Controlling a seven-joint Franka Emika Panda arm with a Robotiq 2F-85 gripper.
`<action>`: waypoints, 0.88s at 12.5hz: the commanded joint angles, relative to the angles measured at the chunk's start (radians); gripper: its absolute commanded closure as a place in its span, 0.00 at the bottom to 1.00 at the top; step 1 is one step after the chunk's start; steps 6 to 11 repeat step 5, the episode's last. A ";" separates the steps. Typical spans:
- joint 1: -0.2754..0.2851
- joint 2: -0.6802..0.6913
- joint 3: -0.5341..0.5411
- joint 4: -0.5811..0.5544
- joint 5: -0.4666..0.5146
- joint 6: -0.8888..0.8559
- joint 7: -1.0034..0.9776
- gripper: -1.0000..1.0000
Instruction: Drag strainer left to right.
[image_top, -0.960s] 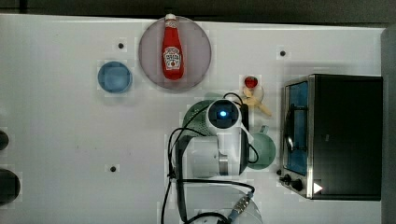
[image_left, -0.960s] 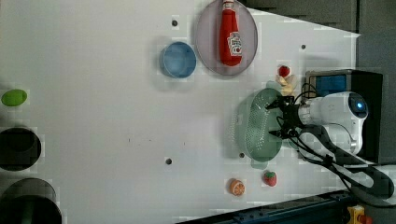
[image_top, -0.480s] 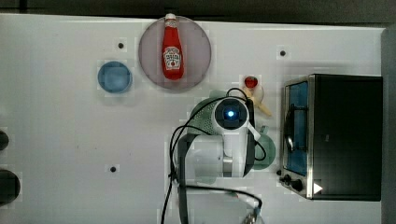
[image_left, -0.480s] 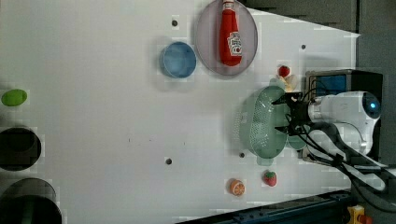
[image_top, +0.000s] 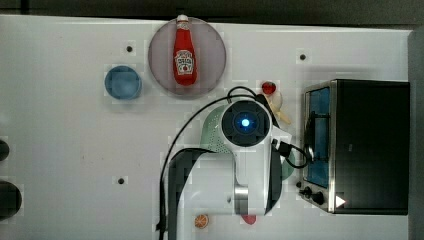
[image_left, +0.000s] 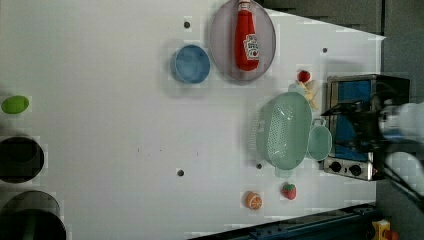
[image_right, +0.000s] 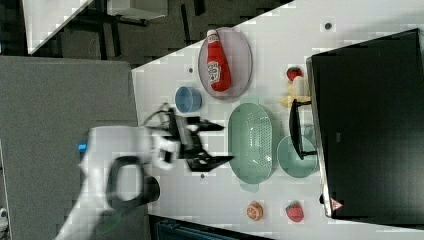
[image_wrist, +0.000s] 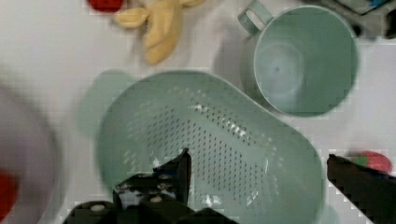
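the strainer (image_left: 282, 132) sits on the white table (image_left: 110, 125), right beside the teal mug (image_left: 319, 142) and close to the toaster oven (image_left: 357, 125) on the left view's right. the gripper (image_right: 212, 144) hangs above it with its fingers spread wide, holding nothing. in the wrist view the strainer (image_wrist: 210, 149) lies under one dark finger (image_wrist: 180, 170), mug (image_wrist: 301, 58) next to it.

You get bright, even overhead light; the white surface (image_top: 60, 150) washes out and shadows stay short and soft. Blocky compression speckles every view. The arm (image_left: 400, 125) smears with motion blur in the left view, and the wrist view goes soft around the strainer (image_wrist: 210, 140).
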 joint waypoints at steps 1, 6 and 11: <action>-0.006 -0.127 0.038 0.155 0.095 -0.196 -0.130 0.00; -0.006 -0.207 0.037 0.315 0.124 -0.464 -0.339 0.00; -0.006 -0.207 0.037 0.315 0.124 -0.464 -0.339 0.00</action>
